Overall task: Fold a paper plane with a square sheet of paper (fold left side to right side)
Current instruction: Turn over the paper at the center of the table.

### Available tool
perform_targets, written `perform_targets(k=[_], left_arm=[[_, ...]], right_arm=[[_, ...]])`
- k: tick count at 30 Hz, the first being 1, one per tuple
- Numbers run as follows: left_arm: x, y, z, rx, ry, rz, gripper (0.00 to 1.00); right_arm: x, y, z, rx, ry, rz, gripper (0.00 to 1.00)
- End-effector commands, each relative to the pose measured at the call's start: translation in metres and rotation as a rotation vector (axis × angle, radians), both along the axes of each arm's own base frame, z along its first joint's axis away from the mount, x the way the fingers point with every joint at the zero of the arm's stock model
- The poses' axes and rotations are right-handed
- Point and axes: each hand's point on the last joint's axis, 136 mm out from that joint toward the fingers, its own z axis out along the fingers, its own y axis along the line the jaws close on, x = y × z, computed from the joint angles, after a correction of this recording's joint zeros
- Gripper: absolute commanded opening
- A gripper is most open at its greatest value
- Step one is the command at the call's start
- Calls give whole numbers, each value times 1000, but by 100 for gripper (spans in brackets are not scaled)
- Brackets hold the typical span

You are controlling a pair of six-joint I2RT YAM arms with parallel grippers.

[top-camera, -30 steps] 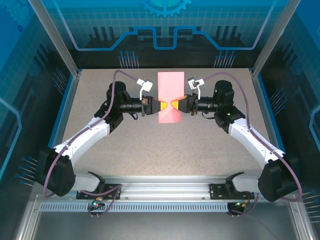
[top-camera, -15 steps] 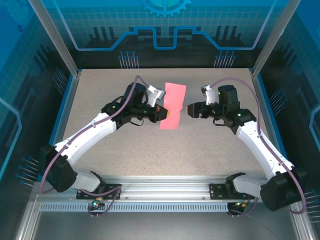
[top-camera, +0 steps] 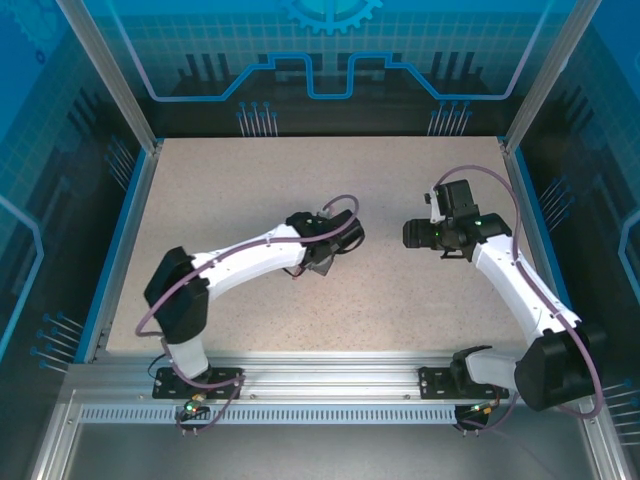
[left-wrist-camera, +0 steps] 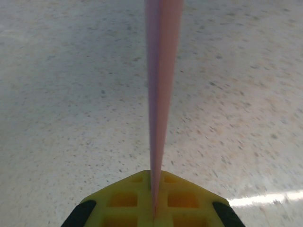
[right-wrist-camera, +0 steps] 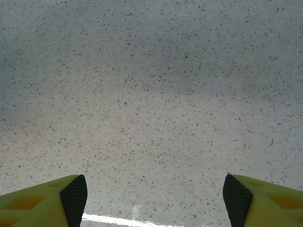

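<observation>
Counting one sheet of paper (left-wrist-camera: 161, 71), we see it pinched edge-on in our left gripper (left-wrist-camera: 154, 201), jutting ahead; our right gripper (right-wrist-camera: 151, 201) gapes wide, empty, above the table (right-wrist-camera: 151, 94).

Open tabletop (top-camera: 250, 180) — left arm (top-camera: 250, 257) across centre

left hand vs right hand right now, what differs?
The left hand is shut, pinching the pink paper, which shows edge-on; the right hand is open and empty. In the top view the left hand is near the middle of the table; the right hand is off toward the right side. Both are yellow with black pads.
</observation>
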Motion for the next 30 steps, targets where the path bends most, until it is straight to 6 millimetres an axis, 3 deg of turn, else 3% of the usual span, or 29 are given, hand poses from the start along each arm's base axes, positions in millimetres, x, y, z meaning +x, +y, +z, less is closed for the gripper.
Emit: perform_targets(k=[1,5,11,17,19,25,30], left_arm=[[0,22,-6,167,9,94,0],[1,6,-30,171,95,116,0],[1,-33,-60,18,229,89,0],[8,-57,-78,-130,351,93,8],[13,-64,-81,-184,381,101,15],[19,-92,-73,-406,464,76,38],[23,-116,-43,-644,491,26,45]], right_arm=[[-9,-10,-3,-10,15,-38,79],[-11,-11,-3,1,12,-39,79],[-14,-9,-6,27,18,-39,79],[-17,-4,-14,63,37,-31,79],[-18,-2,-16,75,44,-29,79],[-22,7,-26,122,71,-9,79],[-23,20,-32,194,85,18,79]])
